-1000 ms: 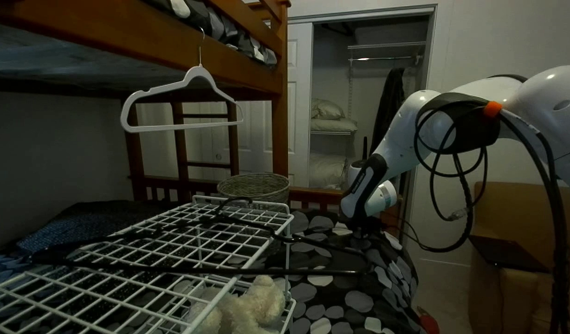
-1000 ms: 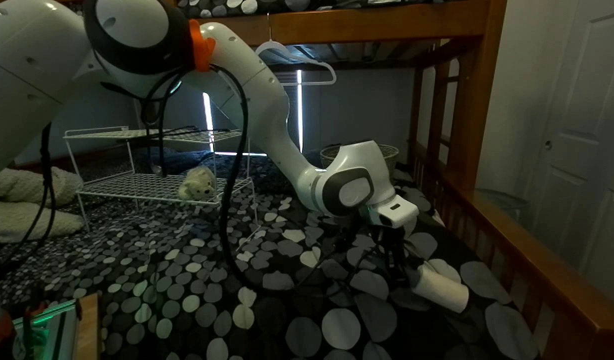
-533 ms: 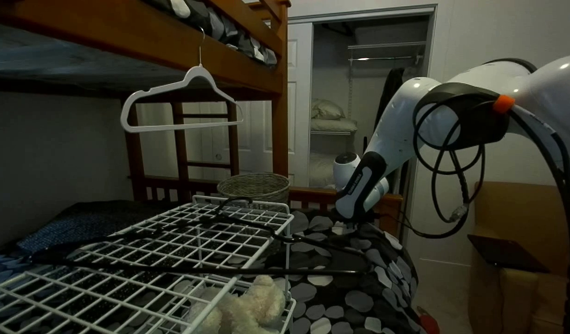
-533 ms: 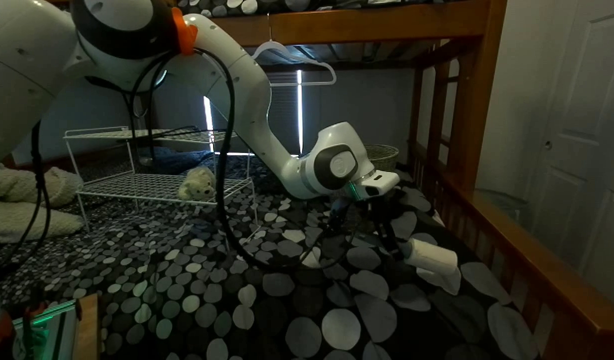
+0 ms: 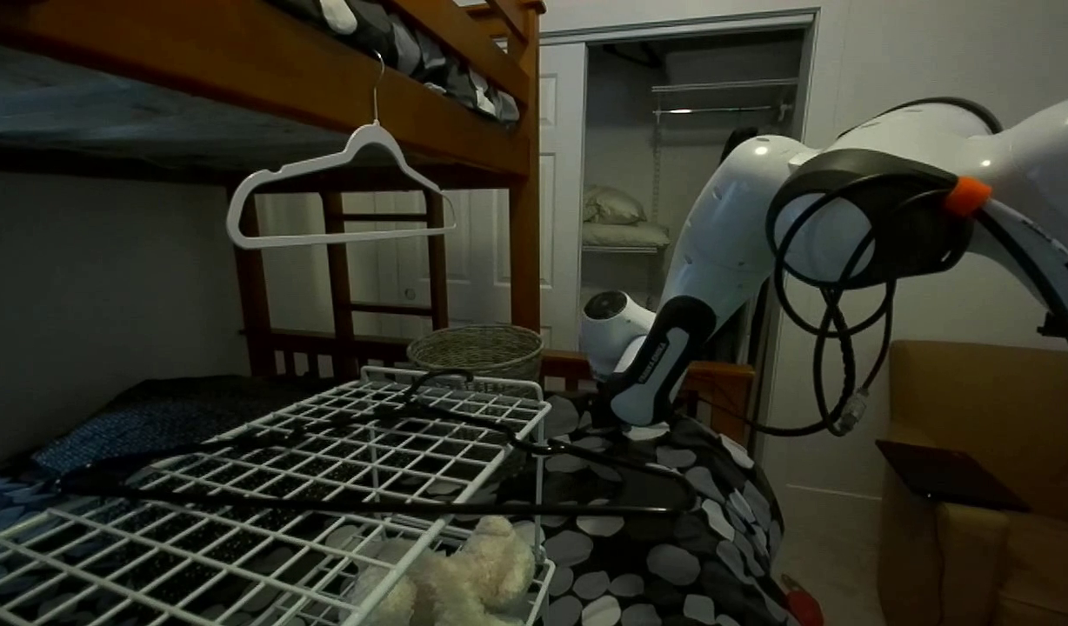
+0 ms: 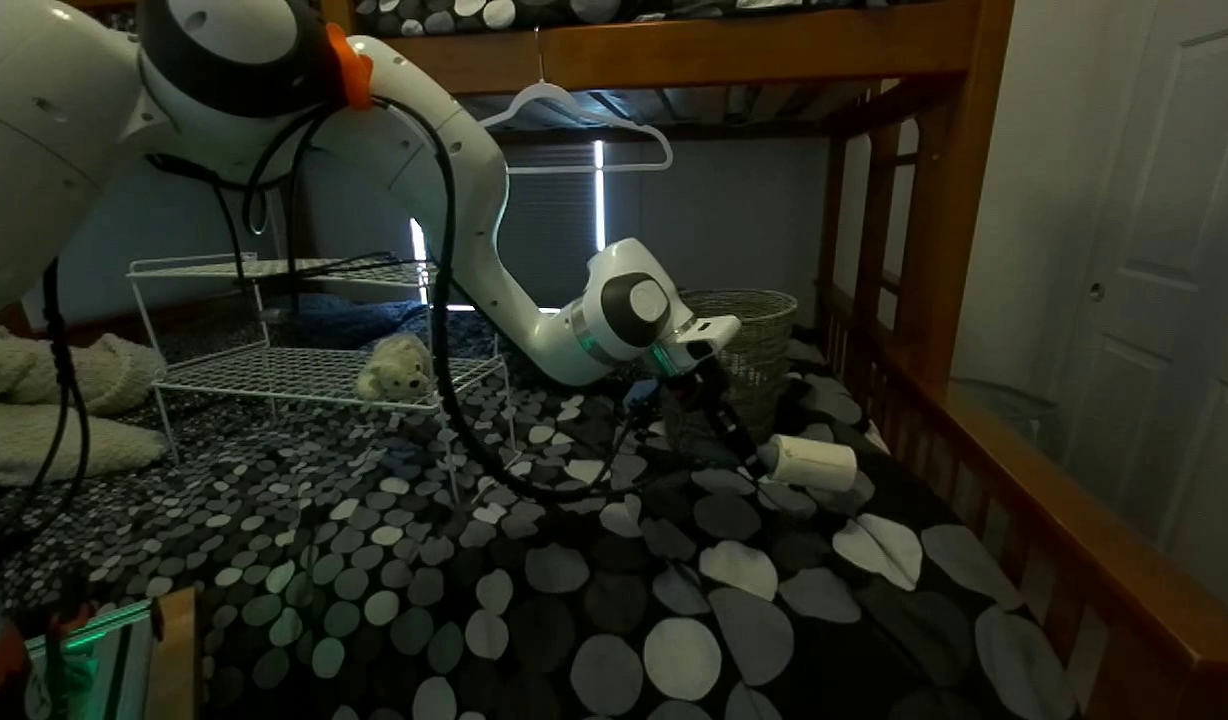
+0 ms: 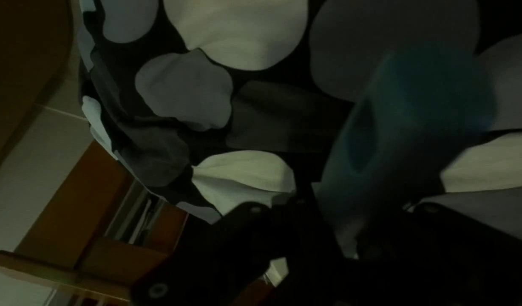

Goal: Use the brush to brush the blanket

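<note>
The brush is a lint roller with a white roll (image 6: 814,463) and a blue handle (image 7: 407,123). My gripper (image 6: 744,445) is shut on it, with the roll on one side and the handle's end on the other. In the wrist view the handle passes between the dark fingers (image 7: 350,216), and the roll is hidden. The roll is low over the blanket (image 6: 609,675), black with white and grey dots, which also shows in the wrist view (image 7: 184,89). I cannot tell whether the roll touches it. In an exterior view the blanket (image 5: 673,565) shows, but the brush is hidden behind the arm.
A woven basket (image 6: 764,340) stands just behind my gripper. A white wire rack (image 6: 294,375) holds a plush toy (image 6: 396,368). A black hanger (image 5: 604,507) lies on the rack. A wooden bed rail (image 6: 1074,540) runs along one side. A white hanger (image 5: 343,236) hangs from the upper bunk.
The arm has carried the brush across the blanket, away from the bed rail and toward the basket. The roll moved up and left in an exterior view. The gripper stays shut on it.
</note>
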{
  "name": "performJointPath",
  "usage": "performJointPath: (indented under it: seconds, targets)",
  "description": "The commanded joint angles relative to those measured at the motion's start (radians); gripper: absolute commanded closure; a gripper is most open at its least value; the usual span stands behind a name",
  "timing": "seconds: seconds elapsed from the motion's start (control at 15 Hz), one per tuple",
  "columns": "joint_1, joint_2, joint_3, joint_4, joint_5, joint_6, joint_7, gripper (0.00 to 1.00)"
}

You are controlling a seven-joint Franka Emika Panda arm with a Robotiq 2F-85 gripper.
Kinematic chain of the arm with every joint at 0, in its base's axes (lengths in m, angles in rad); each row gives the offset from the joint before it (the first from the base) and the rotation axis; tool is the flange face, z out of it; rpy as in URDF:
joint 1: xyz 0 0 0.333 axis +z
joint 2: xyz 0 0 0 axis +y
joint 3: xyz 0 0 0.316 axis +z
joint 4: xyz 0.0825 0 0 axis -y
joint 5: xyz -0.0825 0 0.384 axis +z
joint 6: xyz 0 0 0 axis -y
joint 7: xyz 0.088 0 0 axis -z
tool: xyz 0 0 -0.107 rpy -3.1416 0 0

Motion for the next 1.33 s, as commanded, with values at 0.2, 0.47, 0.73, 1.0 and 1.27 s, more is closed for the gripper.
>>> performJointPath:
  seconds: [0.2,0.47,0.73,1.0,1.27]
  targets:
    - [0.118,0.031,-0.024,-0.019,-0.092,0.005,0.124,0.95]
    - [0.124,0.04,-0.006,-0.004,-0.097,-0.005,0.143,0.8]
    - [0.152,0.054,-0.03,-0.005,-0.104,-0.004,0.169,0.8]
    - [0.159,0.076,0.006,0.008,-0.1,-0.031,0.156,0.95]
    - [0.215,0.089,0.015,-0.021,-0.125,-0.096,0.209,0.95]
